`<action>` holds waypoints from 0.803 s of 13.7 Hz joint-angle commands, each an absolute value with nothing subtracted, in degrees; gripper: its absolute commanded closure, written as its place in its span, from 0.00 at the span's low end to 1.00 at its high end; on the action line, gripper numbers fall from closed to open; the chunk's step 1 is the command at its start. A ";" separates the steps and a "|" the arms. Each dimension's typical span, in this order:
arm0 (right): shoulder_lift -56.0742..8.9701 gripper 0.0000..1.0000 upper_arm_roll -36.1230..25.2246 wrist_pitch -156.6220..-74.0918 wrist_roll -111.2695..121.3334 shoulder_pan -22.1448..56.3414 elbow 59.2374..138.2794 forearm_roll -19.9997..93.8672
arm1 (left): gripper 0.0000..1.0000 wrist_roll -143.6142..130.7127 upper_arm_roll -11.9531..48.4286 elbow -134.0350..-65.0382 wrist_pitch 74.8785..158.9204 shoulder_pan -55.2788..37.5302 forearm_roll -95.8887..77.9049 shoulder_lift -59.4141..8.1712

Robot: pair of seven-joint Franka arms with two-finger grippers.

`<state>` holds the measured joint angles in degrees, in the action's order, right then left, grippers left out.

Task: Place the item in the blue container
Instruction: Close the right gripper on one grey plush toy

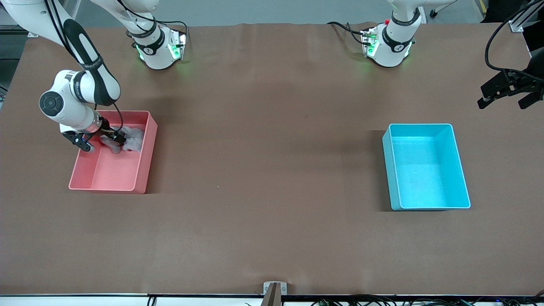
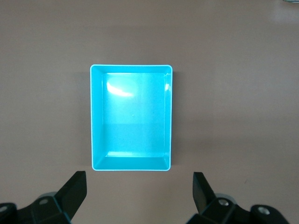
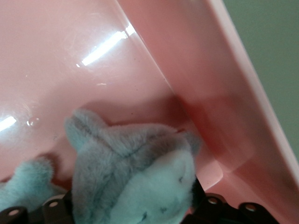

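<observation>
Two robot arms at a brown table: my right pincer is reaching into a pink bin, and my left one is waiting with its fingers apart.

In the front view, my right gripper point(image 1: 111, 141) is sitting down inside the pink rectangular plastic bin point(image 1: 144, 168) at the right arm's end of the table, straddling a grey plush toy animal point(image 1: 132, 139); the cyan-blue rectangular plastic container point(image 1: 461, 178) is resting well apart, at the left arm's end, while my left gripper point(image 1: 505, 95) is hanging at the table's edge. In the left wrist view, my two black fingers point(image 2: 74, 189) are standing wide apart above the blue container. In the right wrist view, the toy is lying between my finger bases against the pink wall, and I cannot tell whether I am clamping it.
</observation>
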<state>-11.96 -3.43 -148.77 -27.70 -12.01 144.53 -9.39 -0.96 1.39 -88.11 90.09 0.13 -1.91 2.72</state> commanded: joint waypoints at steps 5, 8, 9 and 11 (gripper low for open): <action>-12.22 0.27 -3.16 -149.06 -29.62 -12.22 144.23 -12.30 | 0.00 0.00 1.41 -88.15 89.91 0.44 -2.20 3.34; -12.22 0.40 -3.08 -148.97 -29.71 -12.22 144.23 -12.30 | 0.00 0.00 1.41 -88.15 89.91 0.44 -2.11 3.34; -12.22 0.45 -3.08 -148.97 -29.71 -12.22 144.14 -12.30 | 0.00 0.00 1.41 -88.15 89.91 0.44 -2.20 3.34; -12.13 0.61 -3.08 -148.80 -29.71 -12.39 144.05 -12.22 | 0.00 0.00 1.41 -88.15 89.91 0.44 -2.20 3.34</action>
